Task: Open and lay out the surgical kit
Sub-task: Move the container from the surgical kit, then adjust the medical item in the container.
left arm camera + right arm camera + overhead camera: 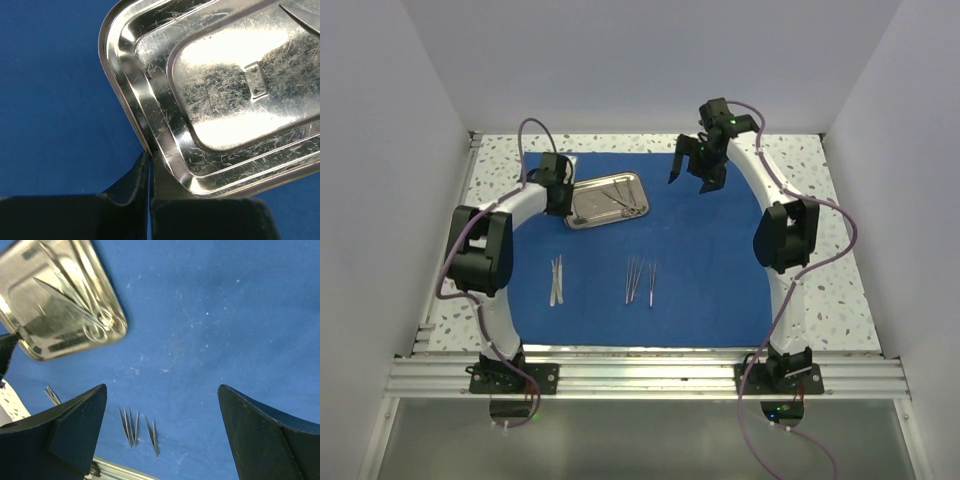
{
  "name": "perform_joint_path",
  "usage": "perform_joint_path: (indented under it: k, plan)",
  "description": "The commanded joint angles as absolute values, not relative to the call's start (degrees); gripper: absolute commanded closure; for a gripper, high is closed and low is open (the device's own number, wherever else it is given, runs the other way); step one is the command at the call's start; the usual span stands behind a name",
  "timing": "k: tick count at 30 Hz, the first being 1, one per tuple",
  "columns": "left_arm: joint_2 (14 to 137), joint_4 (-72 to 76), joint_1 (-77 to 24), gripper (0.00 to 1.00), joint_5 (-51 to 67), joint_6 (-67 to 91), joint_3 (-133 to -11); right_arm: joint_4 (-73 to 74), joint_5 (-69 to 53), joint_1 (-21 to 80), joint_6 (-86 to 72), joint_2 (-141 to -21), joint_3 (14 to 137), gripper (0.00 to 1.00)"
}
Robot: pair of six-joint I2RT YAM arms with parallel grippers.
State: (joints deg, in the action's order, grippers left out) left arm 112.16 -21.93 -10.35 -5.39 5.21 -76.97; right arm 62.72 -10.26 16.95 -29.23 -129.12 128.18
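Left hand (149, 159) pinches steel tray (150, 100) rim, far end cropped | right hand (161, 390) spread wide | scissors (62, 296) blurred

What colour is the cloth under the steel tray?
The cloth is plain royal blue; top view.

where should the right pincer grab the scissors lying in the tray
Probably the shanks just behind the ring handles, right pincer coming straight down. The scissors lie flat on the steel tray floor, rings close to its raised rim, so a sideways approach looks blocked.
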Motion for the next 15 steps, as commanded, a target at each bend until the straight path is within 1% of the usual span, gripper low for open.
perform_joint_path:
  k: [1,5,7,8,9,10,12,13,15]
  plan:
    - [106.27,-16.97,-11.69,1.0,-1.75,0.27,-74.01,62.49,-12.74,17.75,-27.42,-130.34,130.52,0.03]
    - [105.29,-16.44,-11.78,1.0,-4.47,0.26,-72.95,62.05,-13.8,18.19,-27.68,-131.39,131.57,0.04]
    - [106.34,-18.1,-11.78,1.0,-8.51,2.1,-74.43,61.35,-15.46,18.98,-28.12,-132.53,133.06,0.04]
    - [108.26,-20.89,-11.86,0.99,-10.0,3.15,-77.23,60.74,-16.08,19.51,-28.39,-133.06,133.85,0.04]
    - [109.5,-22.66,-11.78,0.68,-12.28,5.17,-78.91,60.38,-16.69,20.82,-28.56,-134.37,135.95,0.03]
    - [111.51,-24.33,-11.78,0.53,-13.17,6.06,-80.49,60.03,-16.79,21.53,-28.74,-134.91,137.1,0.03]
    - [112.76,-28.38,-11.78,0.16,-15.19,9.3,-84.54,58.63,-16.53,23.63,-29.97,-136.49,139.29,0.04]
    - [112.76,-29.17,-11.78,0.02,-15.47,10.1,-85.68,56.88,-16.52,24.16,-30.67,-136.93,139.48,0.04]
    - [111.98,-30.76,-11.78,0.0,-16.34,13.0,-85.87,55.03,-16.44,25.57,-33.04,-137.37,139.13,0.04]
